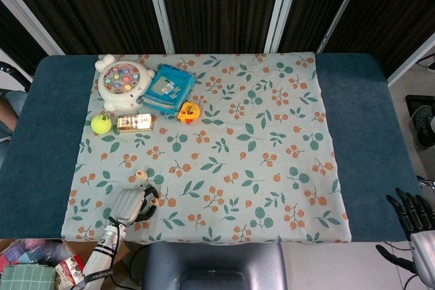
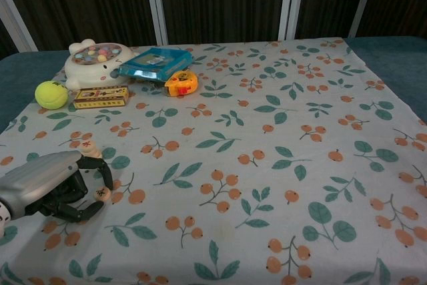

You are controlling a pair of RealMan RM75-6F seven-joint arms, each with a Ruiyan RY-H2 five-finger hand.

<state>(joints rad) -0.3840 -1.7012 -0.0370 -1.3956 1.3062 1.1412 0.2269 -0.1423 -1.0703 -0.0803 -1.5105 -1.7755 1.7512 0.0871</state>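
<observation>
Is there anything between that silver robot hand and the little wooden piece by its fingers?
Nothing visible. The left hand rests on the tablecloth with its fingers curled around the small wooden piece, apparently touching it already.

Matt printed cloth [image 2: 267, 131] over the table, fuzzy felt tennis ball [image 2: 51, 94], glossy plastic fishing toy [image 2: 93, 60], brushed-metal left robot hand [image 2: 57, 185] shell
</observation>
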